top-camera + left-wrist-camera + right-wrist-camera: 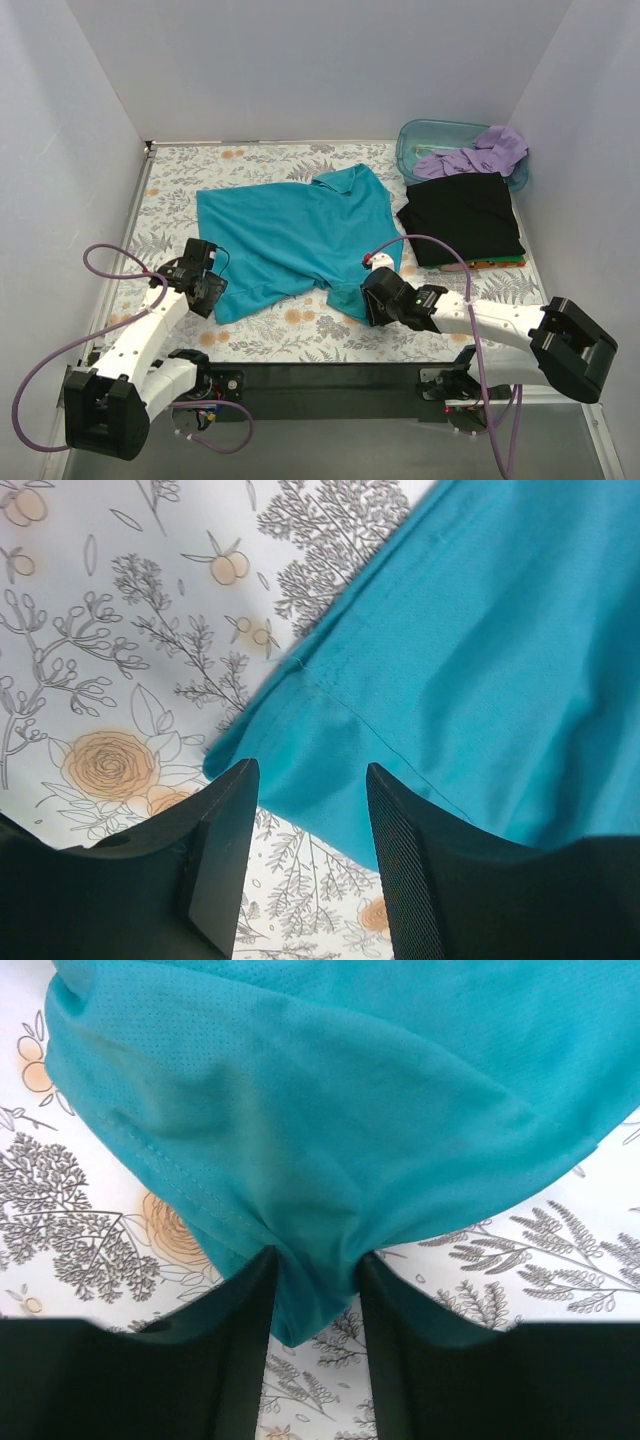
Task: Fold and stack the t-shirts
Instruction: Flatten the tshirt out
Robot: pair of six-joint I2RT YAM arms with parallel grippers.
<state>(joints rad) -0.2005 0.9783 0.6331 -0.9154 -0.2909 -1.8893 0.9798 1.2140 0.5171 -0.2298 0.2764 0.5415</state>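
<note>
The teal-blue t-shirt (pixel 295 235) lies spread and rumpled on the floral table cover. My left gripper (pixel 208 288) is at its near left corner. In the left wrist view that gripper (pixel 310 770) stands open, and the shirt's hem corner (pixel 300 760) lies flat just past its fingertips. My right gripper (pixel 370 295) is at the shirt's near right corner. In the right wrist view its fingers (pixel 315 1255) are closing on a gathered fold of the teal cloth (pixel 320 1290). A folded black t-shirt (pixel 465 215) lies at the right. The lavender t-shirt (pixel 480 155) is draped over the tub.
A translucent blue-green tub (pixel 425 135) stands in the back right corner. Orange and green edges (pixel 487 263) peek out under the black shirt. White walls close in the table on the left, back and right. A black base bar (pixel 320 378) runs along the near edge.
</note>
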